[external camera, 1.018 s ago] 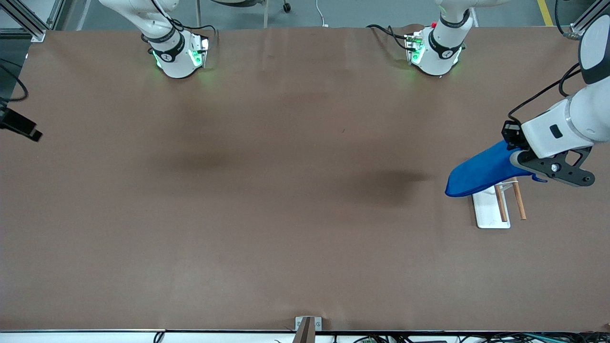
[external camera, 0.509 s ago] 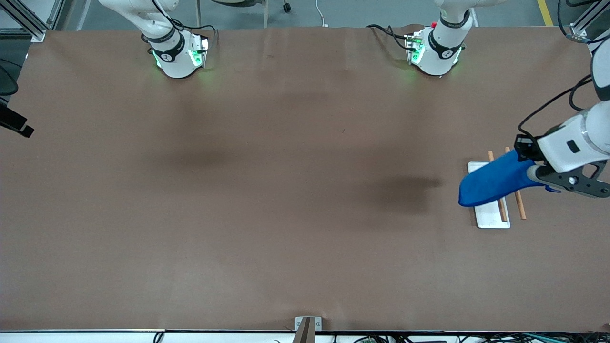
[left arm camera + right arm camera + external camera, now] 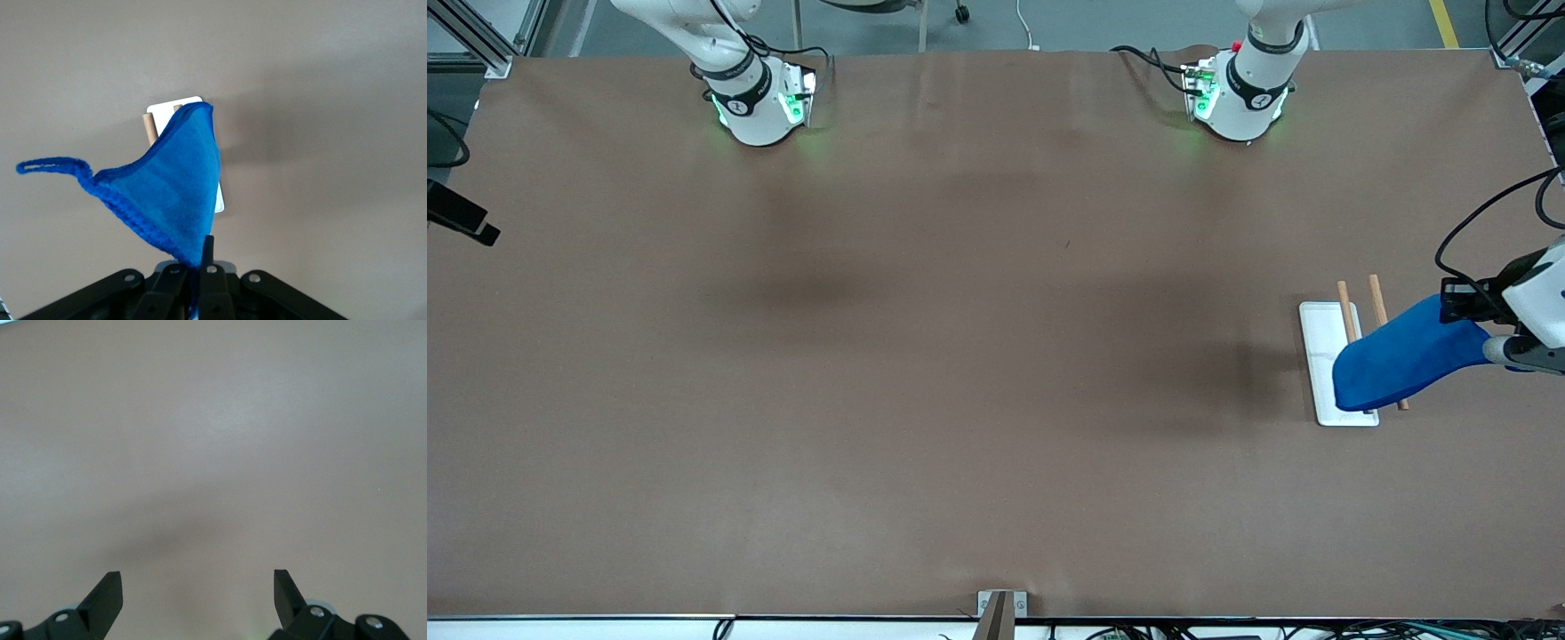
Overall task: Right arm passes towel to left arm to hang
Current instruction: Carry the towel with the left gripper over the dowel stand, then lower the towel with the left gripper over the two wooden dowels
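At the right arm's end of the bench, the right arm waited, only its base, lower links and the tip of its tool showing in the front view. Its tool hung over bare brown bench with the two fingers spread wide and nothing between them, which fits an arm that had already given up its load.

The middle of the bench carried nothing but soft shadows.

Toward the left arm's end stood the rack: a white base plate with two thin wooden rods raised over it, side by side. The left arm rose from its base, the one with the small red knob, left the front view, and came back in at the edge of the front view over that end. Its tool was clamped tight on one edge of the towel, pinching just a narrow bunch of cloth, so the rest spread out in a blue fan and drooped over the rack, covering the part of the rods nearer the front camera. In the left wrist view the little loop stuck out free to one side.

I could not tell from the views whether the cloth was already touching the rods or only hanging just above them. Holding it by an edge made sense to me: it let the free end sag, so it could be draped across the rods before the fingers let go. By my reckoning the handover was done and the hanging not yet finished.
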`<state>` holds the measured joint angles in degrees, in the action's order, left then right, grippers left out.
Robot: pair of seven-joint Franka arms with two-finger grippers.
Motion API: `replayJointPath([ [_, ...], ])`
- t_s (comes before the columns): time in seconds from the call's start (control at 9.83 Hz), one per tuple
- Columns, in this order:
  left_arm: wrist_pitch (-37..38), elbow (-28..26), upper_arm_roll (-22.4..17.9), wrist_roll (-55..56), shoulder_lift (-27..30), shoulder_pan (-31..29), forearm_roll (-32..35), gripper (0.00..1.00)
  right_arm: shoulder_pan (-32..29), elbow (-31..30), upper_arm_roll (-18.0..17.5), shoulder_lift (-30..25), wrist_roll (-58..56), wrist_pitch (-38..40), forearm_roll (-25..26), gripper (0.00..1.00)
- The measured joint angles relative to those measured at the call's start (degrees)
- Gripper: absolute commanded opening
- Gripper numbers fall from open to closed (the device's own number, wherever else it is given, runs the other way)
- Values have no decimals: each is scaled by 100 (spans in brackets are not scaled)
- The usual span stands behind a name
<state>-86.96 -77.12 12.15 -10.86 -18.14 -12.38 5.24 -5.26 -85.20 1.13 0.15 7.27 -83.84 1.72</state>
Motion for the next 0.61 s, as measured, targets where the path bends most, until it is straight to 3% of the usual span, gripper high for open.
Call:
replayJointPath([
  [0.61, -66, -184, 0, 811, 7, -241, -567, 1, 23, -9, -13, 9, -102, -85, -20, 100],
])
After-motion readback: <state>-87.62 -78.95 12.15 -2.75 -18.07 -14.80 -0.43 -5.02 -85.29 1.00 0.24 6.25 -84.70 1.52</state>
